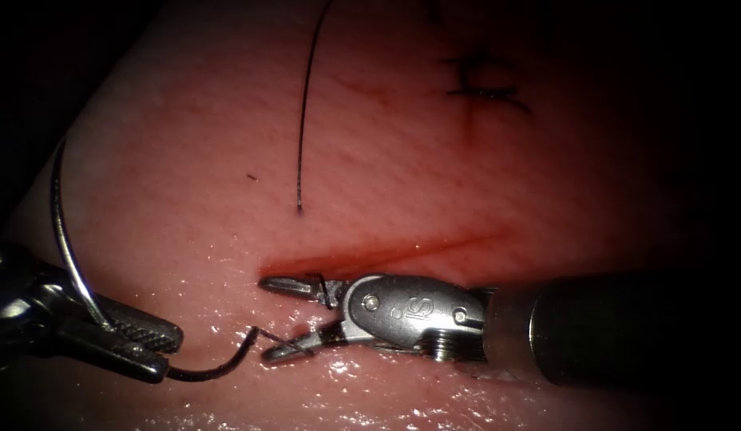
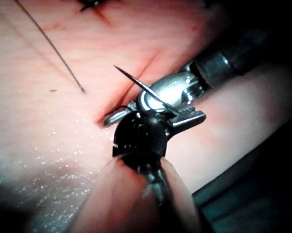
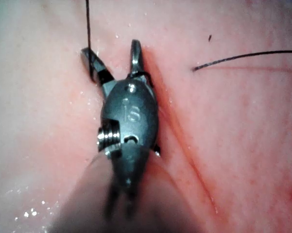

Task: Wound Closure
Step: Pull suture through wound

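Observation:
At the lower left of the endoscope view my left tool (image 1: 172, 353) is shut on the curved needle (image 1: 63, 231) near its thread end. The needle arcs up, free of the tissue (image 1: 187, 144), and its tip is bare in the left wrist view (image 2: 146, 87). Dark thread (image 1: 215, 369) runs from its tail to the lower jaw of my right tool (image 1: 267, 318), which stands open just below the cut's (image 1: 386, 255) left end. In the right wrist view the thread (image 3: 88, 24) meets one jaw of the open right tool (image 3: 110, 48). My left tool (image 2: 197, 117) clamps the needle.
A second strand of thread (image 1: 305, 104) comes down from the top and ends at the tissue just above the cut's left end. A tied stitch with cut ends (image 1: 484, 89) sits at the upper right. Red fluid lines the cut.

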Robot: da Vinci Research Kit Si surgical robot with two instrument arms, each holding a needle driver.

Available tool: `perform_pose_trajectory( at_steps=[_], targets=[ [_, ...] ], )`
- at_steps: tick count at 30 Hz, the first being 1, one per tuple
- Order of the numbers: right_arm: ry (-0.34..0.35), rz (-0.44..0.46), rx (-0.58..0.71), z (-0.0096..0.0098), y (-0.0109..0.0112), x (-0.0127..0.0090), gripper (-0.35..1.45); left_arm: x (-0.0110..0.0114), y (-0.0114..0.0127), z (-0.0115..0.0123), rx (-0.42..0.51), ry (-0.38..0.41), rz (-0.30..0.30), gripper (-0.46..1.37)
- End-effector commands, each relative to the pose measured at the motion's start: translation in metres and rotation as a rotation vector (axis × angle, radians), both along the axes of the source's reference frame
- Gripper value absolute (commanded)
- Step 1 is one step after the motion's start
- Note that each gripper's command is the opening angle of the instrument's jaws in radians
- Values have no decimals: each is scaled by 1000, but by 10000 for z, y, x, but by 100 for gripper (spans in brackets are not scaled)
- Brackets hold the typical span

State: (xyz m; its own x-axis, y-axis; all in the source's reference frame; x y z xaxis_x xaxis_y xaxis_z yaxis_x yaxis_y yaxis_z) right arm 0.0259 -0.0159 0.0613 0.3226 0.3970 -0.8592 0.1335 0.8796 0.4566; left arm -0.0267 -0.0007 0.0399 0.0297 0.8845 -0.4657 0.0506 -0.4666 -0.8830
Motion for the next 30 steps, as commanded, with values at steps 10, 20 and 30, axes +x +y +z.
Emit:
perform_pose_trajectory(
  at_steps=[10,20,30],
  targets=[
    [-1,5,5,-3,6,-2,103,2,-4,-5,-7,-10,7,-35],
    [-34,45,0,8,20,-10,104,11,-16,-6,-14,-14,17,-35],
    [-32,39,6,4,25,-34,103,12,-15,-5,-14,-15,18,-35]
  ],
)
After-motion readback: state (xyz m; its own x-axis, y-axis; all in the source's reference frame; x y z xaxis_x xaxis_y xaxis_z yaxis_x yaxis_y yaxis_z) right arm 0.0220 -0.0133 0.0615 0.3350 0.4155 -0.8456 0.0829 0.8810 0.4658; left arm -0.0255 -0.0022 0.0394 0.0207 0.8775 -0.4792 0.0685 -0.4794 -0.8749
